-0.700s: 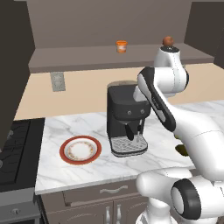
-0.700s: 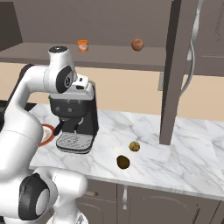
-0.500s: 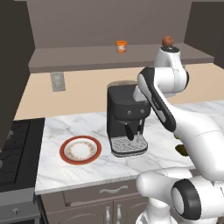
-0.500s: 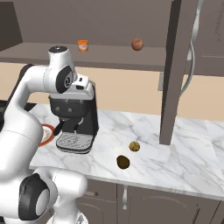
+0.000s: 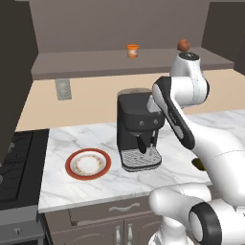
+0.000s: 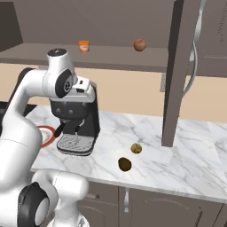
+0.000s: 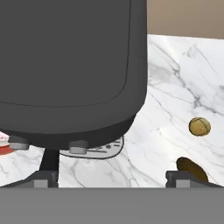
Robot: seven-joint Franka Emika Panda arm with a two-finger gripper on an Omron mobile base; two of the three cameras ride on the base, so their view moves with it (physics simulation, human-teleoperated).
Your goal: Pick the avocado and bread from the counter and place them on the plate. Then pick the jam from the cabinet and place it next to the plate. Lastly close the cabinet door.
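My gripper [image 7: 111, 179] is open, its fingertips [image 7: 41, 179] spread wide with nothing between them, and hovers just above the top of the black coffee machine [image 6: 75, 124]. In the hand view the tan bread [image 7: 199, 126] and the dark avocado [image 7: 191, 168] lie on the marble counter [image 7: 170, 87] to the right. Seen from the right base, the avocado [image 6: 125, 164] sits near the counter's front edge with the bread [image 6: 136, 148] just behind it. The red-rimmed plate [image 5: 88, 163] lies left of the machine. The orange jam [image 5: 132, 50] stands on the open cabinet shelf [image 5: 95, 62].
A reddish-brown ball [image 6: 139, 45] rests on the shelf right of the jam. The cabinet's open door [image 6: 177, 66] hangs edge-on over the counter to the right of the bread. A stove [image 5: 14, 162] borders the counter's left end. A wall outlet [image 5: 62, 89] sits on the backsplash.
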